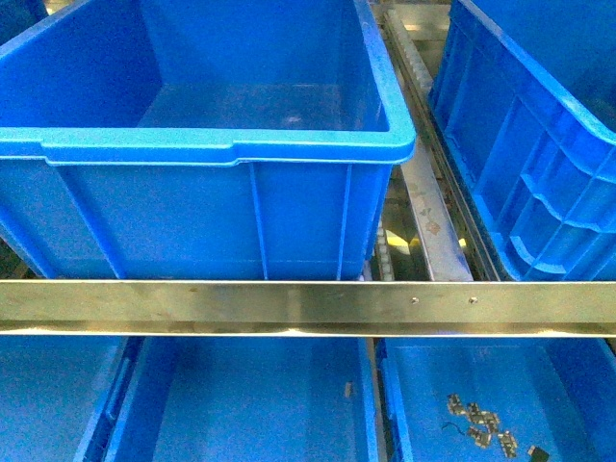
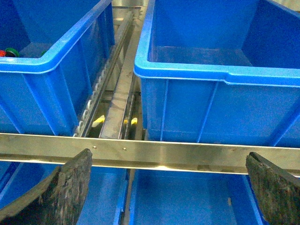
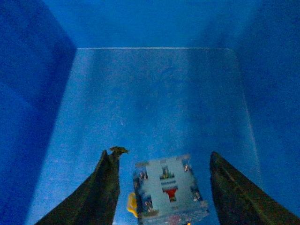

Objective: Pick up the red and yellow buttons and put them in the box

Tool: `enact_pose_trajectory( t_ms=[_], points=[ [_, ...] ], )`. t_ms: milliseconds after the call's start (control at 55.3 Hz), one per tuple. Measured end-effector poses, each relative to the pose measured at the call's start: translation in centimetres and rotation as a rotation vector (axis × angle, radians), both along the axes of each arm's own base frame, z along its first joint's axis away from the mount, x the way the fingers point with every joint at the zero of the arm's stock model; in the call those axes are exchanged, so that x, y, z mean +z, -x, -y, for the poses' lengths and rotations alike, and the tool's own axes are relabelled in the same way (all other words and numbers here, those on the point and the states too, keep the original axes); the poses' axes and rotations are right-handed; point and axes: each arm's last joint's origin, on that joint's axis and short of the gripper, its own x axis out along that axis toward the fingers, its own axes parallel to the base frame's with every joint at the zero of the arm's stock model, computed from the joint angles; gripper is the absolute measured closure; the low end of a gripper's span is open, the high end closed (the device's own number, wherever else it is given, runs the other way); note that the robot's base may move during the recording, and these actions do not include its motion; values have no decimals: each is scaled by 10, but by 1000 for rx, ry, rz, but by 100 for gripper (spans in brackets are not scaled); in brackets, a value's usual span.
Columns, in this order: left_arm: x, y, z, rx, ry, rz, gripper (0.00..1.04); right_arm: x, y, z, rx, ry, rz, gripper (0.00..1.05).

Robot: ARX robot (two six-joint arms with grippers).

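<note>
In the right wrist view my right gripper (image 3: pixel 164 153) hangs open inside a blue box (image 3: pixel 154 93). Between its fingers, on or just above the box floor, is a blurred button switch (image 3: pixel 166 190). It shows its grey terminal end with a red mark, and a yellow cap (image 3: pixel 131 204) peeks out at one side. My left gripper (image 2: pixel 168 187) is open over a metal rail (image 2: pixel 178 154), holding nothing. A red cap (image 2: pixel 3 53) shows at the edge of a neighbouring blue bin (image 2: pixel 56 61). Neither arm shows in the front view.
A green cap (image 2: pixel 11 51) lies beside the red one. The front view shows a large blue crate (image 1: pixel 231 146), another crate (image 1: pixel 539 125) to its right and a metal rail (image 1: pixel 308 306) across. A lower bin (image 1: pixel 423 385) holds several small metal parts (image 1: pixel 476 423).
</note>
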Motion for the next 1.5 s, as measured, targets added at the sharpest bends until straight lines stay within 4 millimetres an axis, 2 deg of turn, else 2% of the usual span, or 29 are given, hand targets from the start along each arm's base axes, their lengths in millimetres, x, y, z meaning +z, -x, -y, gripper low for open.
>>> enact_pose_trajectory(
  t_ms=[109, 145, 307, 416, 506, 561, 615, 904, 1013, 1158, 1212, 1248, 1320, 1501],
  points=[
    [0, 0, 0, 0, 0, 0, 8, 6, 5, -5, 1, -13, 30, 10],
    [0, 0, 0, 0, 0, 0, 8, 9, 10, -8, 2, -18, 32, 5],
    [0, 0, 0, 0, 0, 0, 8, 30, 36, -17, 27, -75, 89, 6],
    [0, 0, 0, 0, 0, 0, 8, 60, 71, -27, 58, -104, 157, 6],
    [0, 0, 0, 0, 0, 0, 8, 84, 118, -40, 95, -125, 217, 6],
    [0, 0, 0, 0, 0, 0, 8, 89, 143, -45, 107, -143, 243, 6],
    [0, 0, 0, 0, 0, 0, 8, 90, 168, -48, 112, -175, 268, 6],
    [0, 0, 0, 0, 0, 0, 8, 86, 251, -47, 51, -362, 347, 6],
    [0, 0, 0, 0, 0, 0, 8, 73, 283, -54, 11, -461, 361, 6],
    [0, 0, 0, 0, 0, 0, 8, 51, 311, -73, -6, -551, 331, 6],
    [0, 0, 0, 0, 0, 0, 8, 39, 323, -86, -107, -450, 300, 17],
    [0, 0, 0, 0, 0, 0, 8, 26, 331, -97, -141, -324, 288, 25],
    [0, 0, 0, 0, 0, 0, 8, 8, 338, -109, -121, -147, 297, 39],
    [0, 0, 0, 0, 0, 0, 8, -22, 343, -111, -107, -30, 290, 68]
  ],
)
